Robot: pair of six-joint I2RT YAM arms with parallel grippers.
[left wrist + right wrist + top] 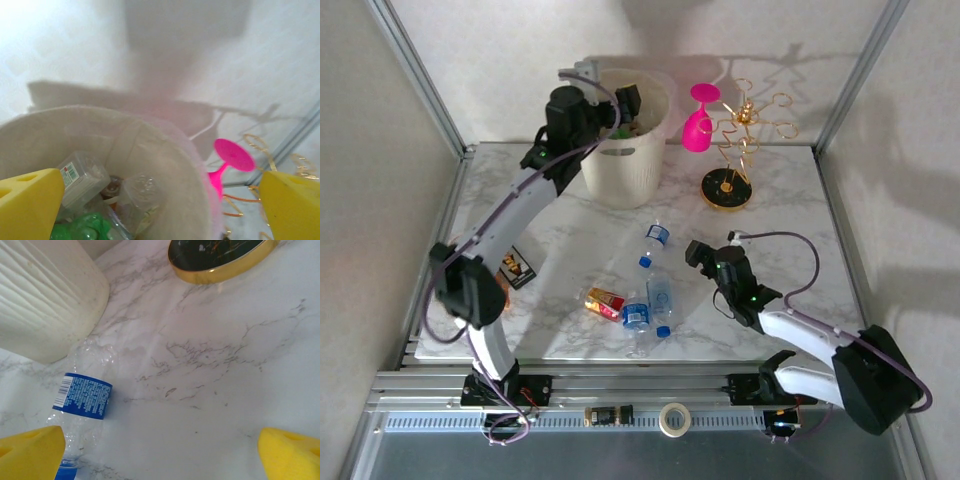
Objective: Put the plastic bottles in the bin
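Top external view has the left gripper hanging over the mouth of the bin at the far side of the table. The right gripper sits low, just beside a clear bottle with a blue cap.

From the left wrist, the yellow fingers stand wide apart with nothing between them. Below them the bin already holds several bottles, among them a green one and a crumpled clear one. The pink goblet stands just past the rim.

At least 4 bottles lie on the marble, including a red-labelled one and 2 more clear ones near the front.

From the right wrist, the fingers are also spread and empty. The blue-labelled bottle lies off to their left, near the bin's ribbed wall.

The left arm looks to be at the drop point with no load, so the pick falls to the right. Its next move probably calls for a shift left until the bottle's body sits between the pads.
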